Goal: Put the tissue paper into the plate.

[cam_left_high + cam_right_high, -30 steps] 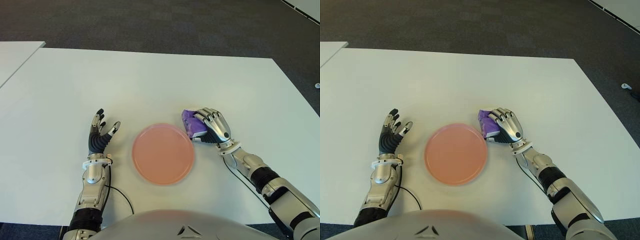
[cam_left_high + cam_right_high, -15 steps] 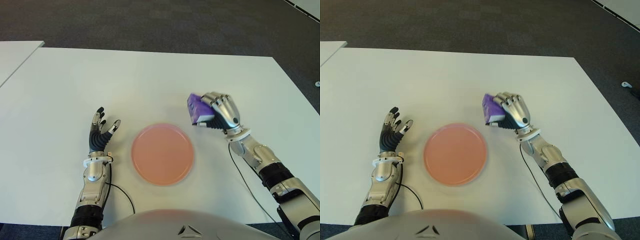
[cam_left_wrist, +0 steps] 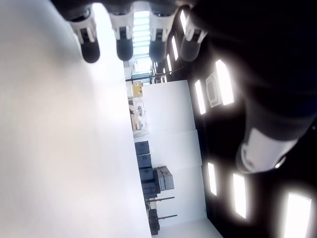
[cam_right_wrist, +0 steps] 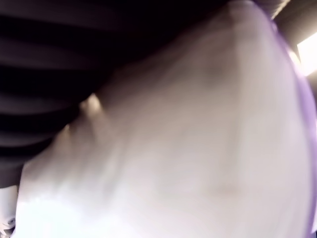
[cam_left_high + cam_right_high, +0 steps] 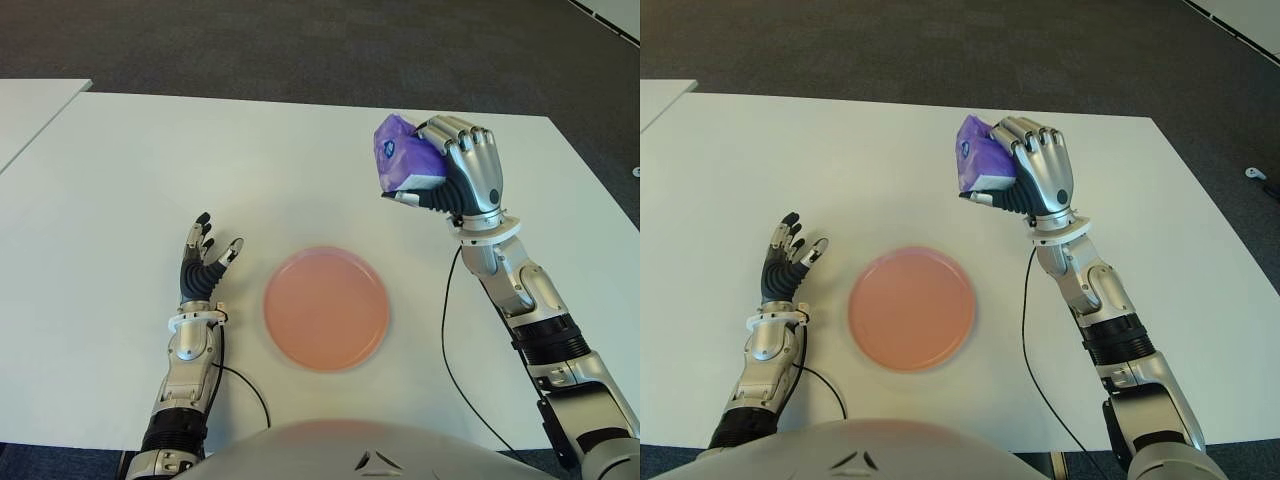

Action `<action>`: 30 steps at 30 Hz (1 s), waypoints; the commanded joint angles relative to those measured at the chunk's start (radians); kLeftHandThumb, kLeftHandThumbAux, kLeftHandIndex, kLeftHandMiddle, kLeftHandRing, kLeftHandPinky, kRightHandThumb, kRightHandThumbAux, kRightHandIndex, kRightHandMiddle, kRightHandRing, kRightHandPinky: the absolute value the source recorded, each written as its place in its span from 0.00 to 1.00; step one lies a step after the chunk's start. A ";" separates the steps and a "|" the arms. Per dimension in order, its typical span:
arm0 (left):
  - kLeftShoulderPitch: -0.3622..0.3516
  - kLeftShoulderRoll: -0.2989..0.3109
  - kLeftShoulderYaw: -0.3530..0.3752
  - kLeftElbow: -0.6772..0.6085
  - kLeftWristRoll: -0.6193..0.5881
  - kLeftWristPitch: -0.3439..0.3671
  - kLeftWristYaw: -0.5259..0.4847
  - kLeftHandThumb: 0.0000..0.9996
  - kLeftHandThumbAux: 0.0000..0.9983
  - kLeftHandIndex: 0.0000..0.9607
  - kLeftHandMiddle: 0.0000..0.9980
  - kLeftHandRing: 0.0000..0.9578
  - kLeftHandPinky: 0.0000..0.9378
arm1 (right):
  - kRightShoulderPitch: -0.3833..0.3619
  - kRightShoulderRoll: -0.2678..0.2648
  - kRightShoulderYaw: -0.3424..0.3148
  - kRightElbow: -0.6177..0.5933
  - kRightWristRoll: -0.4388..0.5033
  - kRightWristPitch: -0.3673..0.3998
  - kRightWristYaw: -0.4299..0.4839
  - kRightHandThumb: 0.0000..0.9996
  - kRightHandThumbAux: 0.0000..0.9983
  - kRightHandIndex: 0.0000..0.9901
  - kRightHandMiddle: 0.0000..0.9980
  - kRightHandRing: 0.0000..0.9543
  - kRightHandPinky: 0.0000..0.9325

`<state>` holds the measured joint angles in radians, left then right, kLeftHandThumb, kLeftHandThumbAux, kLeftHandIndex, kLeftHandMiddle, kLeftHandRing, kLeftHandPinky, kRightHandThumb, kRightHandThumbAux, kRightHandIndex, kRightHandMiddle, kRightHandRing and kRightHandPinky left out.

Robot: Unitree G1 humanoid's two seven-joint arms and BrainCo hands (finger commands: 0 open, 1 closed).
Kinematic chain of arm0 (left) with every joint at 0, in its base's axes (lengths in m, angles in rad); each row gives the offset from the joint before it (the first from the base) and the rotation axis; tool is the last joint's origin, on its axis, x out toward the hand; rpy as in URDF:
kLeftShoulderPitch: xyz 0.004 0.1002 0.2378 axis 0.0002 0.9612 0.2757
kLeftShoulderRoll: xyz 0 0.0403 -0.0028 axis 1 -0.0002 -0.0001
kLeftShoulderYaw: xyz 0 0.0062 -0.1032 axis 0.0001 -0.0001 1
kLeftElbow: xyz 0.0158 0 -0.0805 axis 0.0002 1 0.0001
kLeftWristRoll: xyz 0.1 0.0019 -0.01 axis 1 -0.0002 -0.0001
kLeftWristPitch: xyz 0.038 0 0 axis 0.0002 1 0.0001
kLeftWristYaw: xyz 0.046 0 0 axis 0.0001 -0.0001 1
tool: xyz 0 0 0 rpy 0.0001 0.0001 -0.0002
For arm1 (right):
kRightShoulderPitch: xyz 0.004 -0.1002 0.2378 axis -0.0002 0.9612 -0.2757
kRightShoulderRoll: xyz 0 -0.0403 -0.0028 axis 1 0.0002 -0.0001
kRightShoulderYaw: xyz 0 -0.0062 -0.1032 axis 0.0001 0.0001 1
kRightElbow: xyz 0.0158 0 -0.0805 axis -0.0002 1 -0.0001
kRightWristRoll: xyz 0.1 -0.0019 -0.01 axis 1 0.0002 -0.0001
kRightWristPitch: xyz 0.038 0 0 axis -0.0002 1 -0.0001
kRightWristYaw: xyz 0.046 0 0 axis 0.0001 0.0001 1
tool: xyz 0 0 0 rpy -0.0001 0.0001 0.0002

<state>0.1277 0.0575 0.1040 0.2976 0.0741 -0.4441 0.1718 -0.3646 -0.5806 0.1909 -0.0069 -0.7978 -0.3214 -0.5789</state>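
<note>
While the right hand (image 5: pixel 462 170) grips the tissue paper (image 5: pixel 400 158) aloft, we advise centring over the plate (image 5: pixel 326 307) before releasing (left hand (image 5: pixel 203 268) idle beside it, fingers spread).

A broad white surface (image 5: pixel 300 160) fills most of the head views. Beyond its far edge, from 10 to 2 o'clock, lies dark grey carpet floor (image 5: pixel 300 40). A second white table (image 5: pixel 30 110) shows at 9 to 10 o'clock, apart by a narrow gap. Another pale edge (image 5: pixel 610 15) cuts the corner at 1 o'clock. The left wrist view catches bright ceiling light panels (image 3: pixel 223 82).
</note>
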 commanded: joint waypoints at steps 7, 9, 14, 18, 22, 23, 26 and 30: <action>0.022 -0.009 -0.005 0.044 -0.011 0.032 -0.013 0.00 0.63 0.00 0.00 0.00 0.00 | 0.031 0.065 -0.009 -0.101 -0.061 -0.025 -0.018 0.72 0.72 0.44 0.85 0.88 0.89; 0.023 -0.010 -0.007 0.044 -0.011 0.032 -0.013 0.00 0.63 0.00 0.00 0.00 0.00 | 0.074 0.082 0.007 -0.136 -0.097 -0.022 -0.029 0.72 0.72 0.44 0.85 0.88 0.89; 0.025 -0.013 -0.010 0.042 -0.012 0.035 -0.015 0.00 0.62 0.00 0.00 0.00 0.00 | 0.145 0.108 0.051 -0.166 -0.143 -0.042 -0.023 0.71 0.72 0.44 0.85 0.88 0.90; 0.026 -0.015 -0.011 0.041 -0.012 0.035 -0.014 0.00 0.62 0.00 0.00 0.00 0.00 | 0.168 0.091 0.077 -0.165 -0.138 -0.084 0.034 0.71 0.72 0.44 0.85 0.89 0.90; 0.027 -0.017 -0.012 0.039 -0.013 0.033 -0.013 0.00 0.63 0.00 0.00 0.00 0.00 | 0.208 0.055 0.094 -0.182 -0.124 -0.136 0.112 0.71 0.72 0.44 0.86 0.89 0.90; 0.027 -0.017 -0.011 0.040 -0.013 0.032 -0.013 0.00 0.63 0.00 0.00 0.00 0.00 | 0.224 0.047 0.099 -0.187 -0.124 -0.150 0.125 0.71 0.72 0.44 0.86 0.89 0.90; 0.026 -0.017 -0.011 0.040 -0.013 0.032 -0.013 0.00 0.63 0.00 0.00 0.00 0.00 | 0.241 0.045 0.095 -0.192 -0.124 -0.168 0.144 0.71 0.72 0.44 0.85 0.89 0.90; 0.027 -0.019 -0.010 0.041 -0.018 0.030 -0.015 0.00 0.63 0.00 0.00 0.00 0.00 | 0.325 0.023 0.113 -0.210 -0.122 -0.213 0.173 0.71 0.72 0.44 0.85 0.88 0.90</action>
<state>0.1281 0.0511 0.0991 0.3016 0.0597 -0.4445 0.1718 -0.0950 -0.5412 0.2901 -0.2056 -0.9246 -0.5009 -0.4319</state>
